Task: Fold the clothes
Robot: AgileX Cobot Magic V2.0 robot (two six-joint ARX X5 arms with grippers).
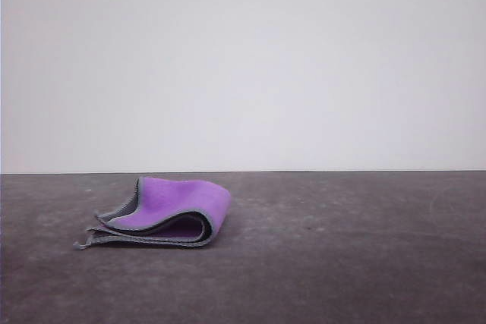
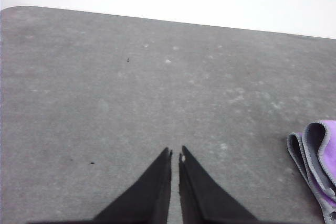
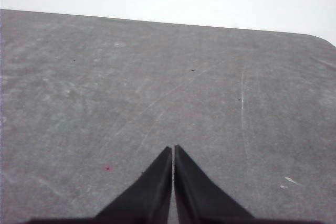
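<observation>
Cloth (image 1: pixel 178 210) lies folded, purple face out, w/ grey edge, left of worktop (image 1: pixel 342 263) centre; my left claw (image 2: pixel 175 153) nearly closed, empty; right claw (image 3: pixel 173 148) closed, empty.

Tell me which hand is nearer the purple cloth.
Left. The cloth lies on the table just beside the shut left hand; the shut right hand has bare table around it.

Soft, even, fairly bright light leaves faint shadows on the grey table (image 1: pixel 342 263), with all views slightly grainy and hazy.
</observation>
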